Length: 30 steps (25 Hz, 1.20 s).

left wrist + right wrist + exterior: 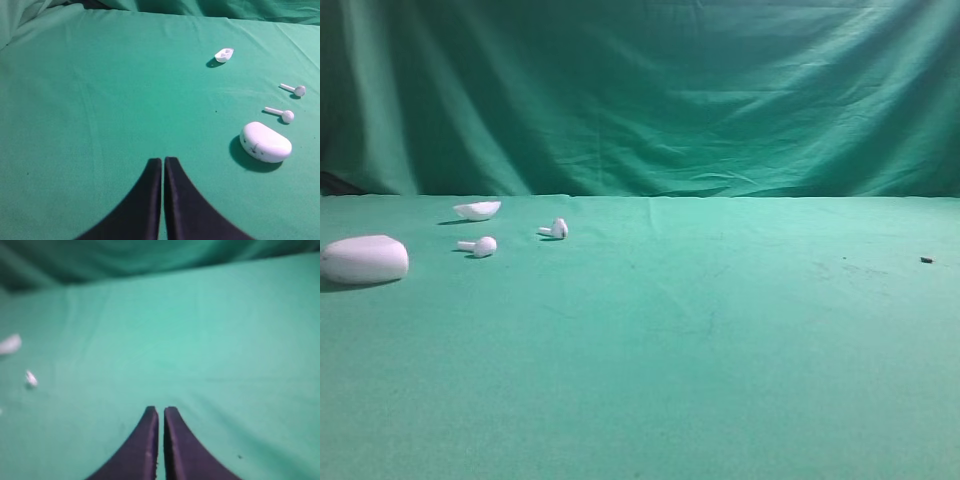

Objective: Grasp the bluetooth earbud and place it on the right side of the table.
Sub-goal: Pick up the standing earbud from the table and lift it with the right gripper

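Two small white bluetooth earbuds lie on the green table (pixel 700 350) at the left. One bluetooth earbud (pixel 480 245) (pixel 287 115) is close to the case. Its look-alike (pixel 556 229) (pixel 299 90) lies a little farther right. Neither gripper shows in the exterior high view. In the left wrist view my left gripper (pixel 163 160) is shut and holds nothing, well short and left of the earbuds. In the right wrist view my right gripper (pixel 161 410) is shut and holds nothing, over bare cloth. Two blurred white things (pixel 31 378) sit at that view's left edge.
A large white oval case (pixel 363 259) (pixel 265 142) rests at the far left. A white shallow shell (pixel 478 209) (pixel 224 54) lies behind the earbuds. A tiny dark speck (pixel 926 259) sits at the right. Green backdrop (pixel 640 90) hangs behind the table.
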Tool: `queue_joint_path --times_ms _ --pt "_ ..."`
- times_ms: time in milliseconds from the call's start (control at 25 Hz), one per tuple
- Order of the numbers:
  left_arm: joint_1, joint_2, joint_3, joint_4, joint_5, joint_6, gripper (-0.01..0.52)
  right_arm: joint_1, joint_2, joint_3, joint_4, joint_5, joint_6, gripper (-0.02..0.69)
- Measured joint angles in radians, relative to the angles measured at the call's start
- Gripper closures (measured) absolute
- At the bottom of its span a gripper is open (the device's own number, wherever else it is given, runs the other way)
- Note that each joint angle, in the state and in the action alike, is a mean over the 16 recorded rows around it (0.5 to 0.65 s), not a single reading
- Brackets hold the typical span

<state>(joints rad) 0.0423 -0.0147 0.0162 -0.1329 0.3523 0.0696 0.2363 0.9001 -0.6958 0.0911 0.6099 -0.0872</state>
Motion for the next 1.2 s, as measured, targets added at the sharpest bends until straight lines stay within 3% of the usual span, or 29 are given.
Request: queue_joint_path --times_ms 320,680,1200 --pt "0.0 0.0 0.0 0.0 0.0 0.0 0.514 0.175 0.452 -0.341 -0.009 0.226 -0.124 0.665" --pt "0.0 0.0 0.0 0.0 0.0 0.0 0.514 0.385 0.877 -0.743 -0.085 0.317 -0.135 0.651" --pt "0.0 0.0 0.0 0.0 0.0 0.0 0.514 0.473 1.299 -1.227 -0.119 0.369 -0.126 0.388"
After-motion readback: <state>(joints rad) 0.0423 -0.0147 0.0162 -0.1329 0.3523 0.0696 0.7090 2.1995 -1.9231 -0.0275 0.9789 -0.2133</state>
